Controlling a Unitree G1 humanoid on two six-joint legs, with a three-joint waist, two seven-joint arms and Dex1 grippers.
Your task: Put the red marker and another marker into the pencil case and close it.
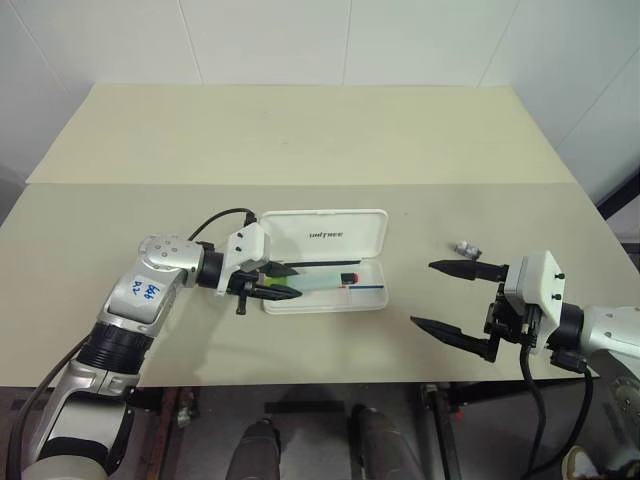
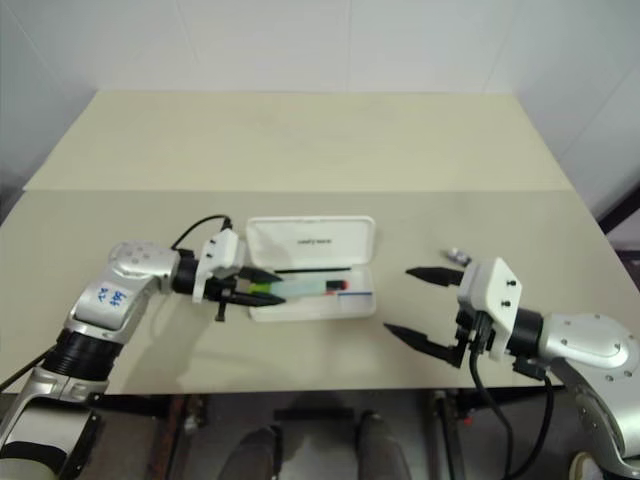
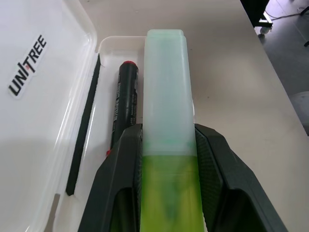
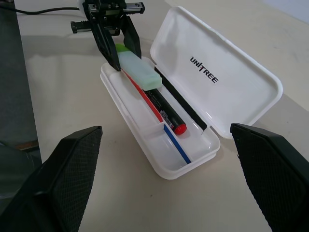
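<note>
Green marker (image 3: 166, 96) clamped in left tool (image 1: 283, 281), long axis lined up along open pencil case (image 1: 375, 300), over its 9 o'clock end. Red marker (image 4: 166, 112) already inside. Right tool (image 1: 455, 298) splayed wide, empty, at 3 o'clock.

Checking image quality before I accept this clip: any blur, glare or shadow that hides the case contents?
Right wrist view: sharp; the black red-capped marker lies readable inside the open white plastic pencil case, own fingers blurred. Left wrist view: the translucent light green marker in the left gripper is soft up close; lid faintly glary. Left eye view: even light, soft shadows.
</note>
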